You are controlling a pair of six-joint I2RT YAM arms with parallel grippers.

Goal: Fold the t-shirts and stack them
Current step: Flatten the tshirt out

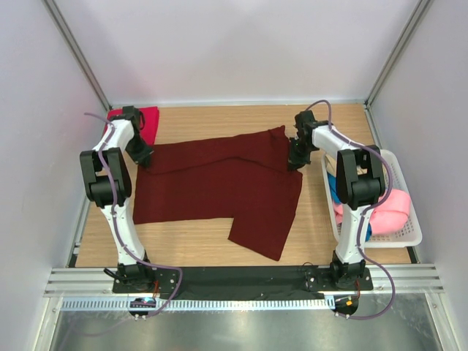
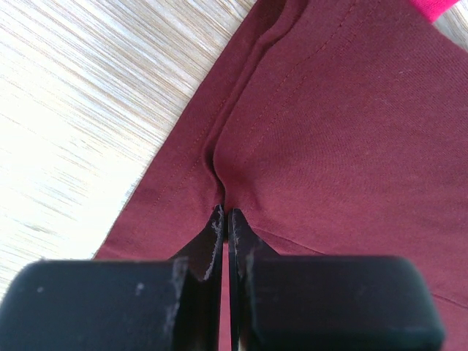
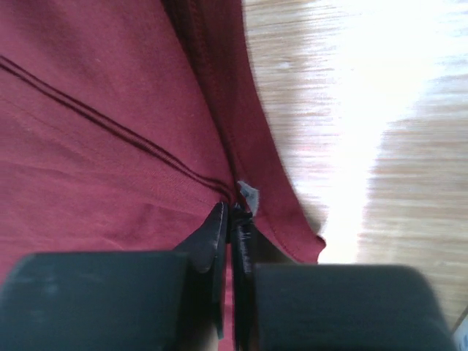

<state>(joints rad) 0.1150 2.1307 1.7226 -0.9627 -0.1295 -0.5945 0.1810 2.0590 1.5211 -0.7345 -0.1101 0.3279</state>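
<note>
Two pinches hold the maroon shirt [image 1: 219, 183]: left gripper [image 2: 225, 216] clamped on its left edge, right gripper [image 3: 232, 212] clamped on its right edge.

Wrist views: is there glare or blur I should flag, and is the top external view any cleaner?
Left wrist: glare washes out the light wooden tabletop, while the dark maroon cloth t-shirt is sharp down to its stitching. Right wrist: similar glare bleaches the wood at right, and the fabric looks softer. Top external: evenly lit, faint shadows, no glare on the wood.
</note>
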